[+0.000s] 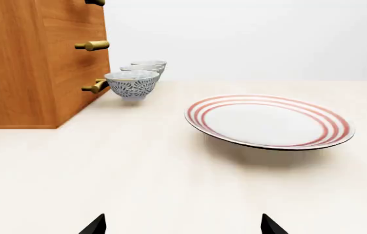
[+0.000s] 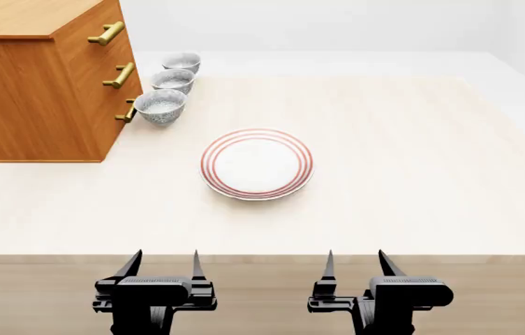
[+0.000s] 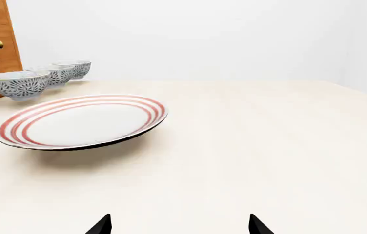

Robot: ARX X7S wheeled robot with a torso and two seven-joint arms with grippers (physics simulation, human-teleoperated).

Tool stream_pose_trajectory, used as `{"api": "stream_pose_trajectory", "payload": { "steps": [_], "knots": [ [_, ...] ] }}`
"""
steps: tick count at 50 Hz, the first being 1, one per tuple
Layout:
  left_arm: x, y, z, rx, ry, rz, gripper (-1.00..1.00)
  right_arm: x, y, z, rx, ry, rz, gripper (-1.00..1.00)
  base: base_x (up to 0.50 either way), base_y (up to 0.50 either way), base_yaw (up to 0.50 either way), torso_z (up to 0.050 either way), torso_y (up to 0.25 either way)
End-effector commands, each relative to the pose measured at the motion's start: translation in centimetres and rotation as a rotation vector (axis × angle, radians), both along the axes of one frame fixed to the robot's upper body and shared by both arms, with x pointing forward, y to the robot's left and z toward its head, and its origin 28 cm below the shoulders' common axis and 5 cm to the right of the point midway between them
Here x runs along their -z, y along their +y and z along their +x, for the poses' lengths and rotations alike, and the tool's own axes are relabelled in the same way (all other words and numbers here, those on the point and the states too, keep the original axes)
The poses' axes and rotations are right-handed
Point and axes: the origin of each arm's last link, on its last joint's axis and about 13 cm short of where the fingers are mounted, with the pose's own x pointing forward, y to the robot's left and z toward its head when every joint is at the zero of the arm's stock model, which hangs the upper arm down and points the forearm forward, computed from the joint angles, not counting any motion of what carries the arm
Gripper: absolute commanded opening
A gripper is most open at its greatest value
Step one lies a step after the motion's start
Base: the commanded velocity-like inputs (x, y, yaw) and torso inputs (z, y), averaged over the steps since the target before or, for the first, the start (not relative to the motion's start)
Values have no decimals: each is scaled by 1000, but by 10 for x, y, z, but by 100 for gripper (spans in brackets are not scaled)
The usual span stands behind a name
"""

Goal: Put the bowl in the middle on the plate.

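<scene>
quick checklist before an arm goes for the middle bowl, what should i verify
1. Target picked out: the middle bowl sits in a row of three between the near bowl and the far bowl. ok
2. Plate bare and ready to take a bowl. ok
3. Left gripper jaws apart and holding nothing. ok
4. Right gripper jaws apart and holding nothing. ok
5. Room around the target: its neighbours stand close on both sides and the wooden drawer cabinet with brass handles is right beside the row. not ok
6. Whether the bowls touch each other. cannot tell
</scene>
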Motion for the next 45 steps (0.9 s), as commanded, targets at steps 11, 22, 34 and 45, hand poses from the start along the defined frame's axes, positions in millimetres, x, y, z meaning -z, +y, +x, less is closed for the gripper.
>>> {"api": "stream_pose_trajectory", "payload": {
  "steps": [11, 22, 34, 45],
  "knots": [
    [-4, 3, 3, -33, -7, -7, 100, -3, -1, -2, 45, -1, -69, 100, 0, 0, 0, 0, 0],
    [-120, 16, 27, -31, -89, 57, 100, -132, -24, 1, 68, -79, -104, 100, 55, -9, 0, 0, 0],
    [-113, 14, 31, -33, -78, 80, 100, -119, -26, 3, 77, -20, -78, 100, 500, -15, 0, 0, 0],
    [-111, 15, 32, -43, -76, 77, 100, -118, -25, 3, 73, -21, -78, 100, 500, 0, 0, 0, 0]
  ]
}}
